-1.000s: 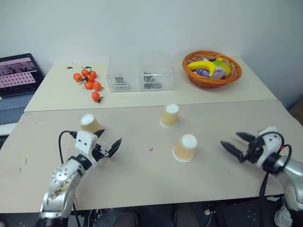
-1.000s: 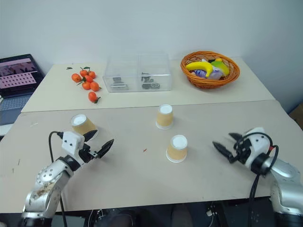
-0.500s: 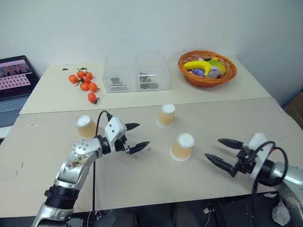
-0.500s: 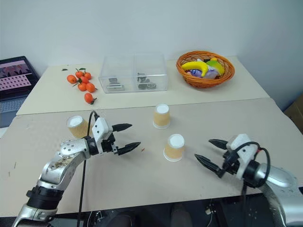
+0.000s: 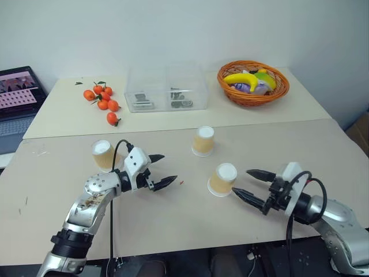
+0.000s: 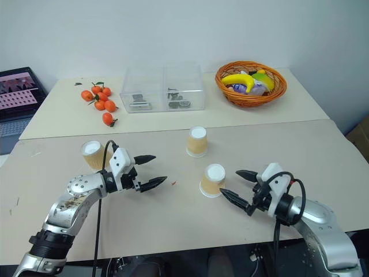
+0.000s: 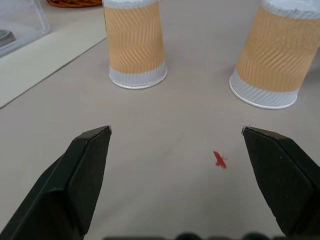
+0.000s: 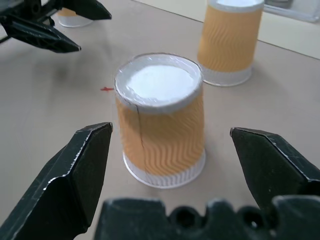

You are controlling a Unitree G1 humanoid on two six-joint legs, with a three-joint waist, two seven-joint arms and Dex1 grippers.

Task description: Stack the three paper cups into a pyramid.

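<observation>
Three cups stand inverted and apart on the worktop [image 5: 173,213]. The right gripper [image 8: 170,137], spread wide, frames the near cup [image 8: 161,125]; the head views add the left cup [image 5: 102,153] behind the wide-spread, empty left gripper [image 5: 161,171].

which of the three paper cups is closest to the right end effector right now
The front cup, upside down in the middle of the table. The open right end effector points straight at it from just beside. The other cups stand farther back and far left.

On the far beige table [image 5: 69,118] we note a woven orange basket [image 5: 252,96] of toy fruit, a clear plastic box [image 5: 167,88] and small oranges [image 5: 104,104]. An open laptop [image 5: 17,98] sits at left.
</observation>
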